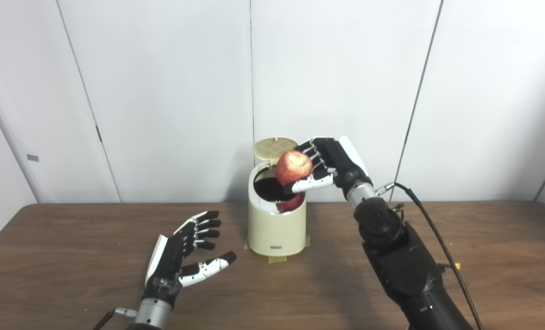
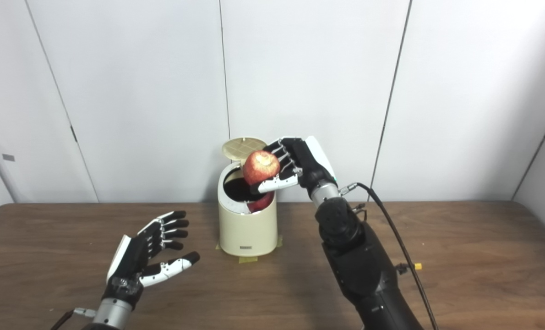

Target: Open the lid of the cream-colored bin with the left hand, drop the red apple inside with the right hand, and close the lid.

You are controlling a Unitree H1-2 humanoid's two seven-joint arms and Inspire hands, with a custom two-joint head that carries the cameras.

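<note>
Left eye view: one apple (image 1: 293, 167), perhaps two; one bin (image 1: 276, 229).

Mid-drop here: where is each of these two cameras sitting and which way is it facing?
Left eye view: on the head, left of its twin, facing forward and down at the table and wall; both arms enter from below.
Right eye view: on the head, slightly to the right, same aim; both arms show, the scene sitting further left in the picture.
Shared: cream bin with lid raised, right hand holding the red apple over its opening, left hand open, apart from the bin.
</note>
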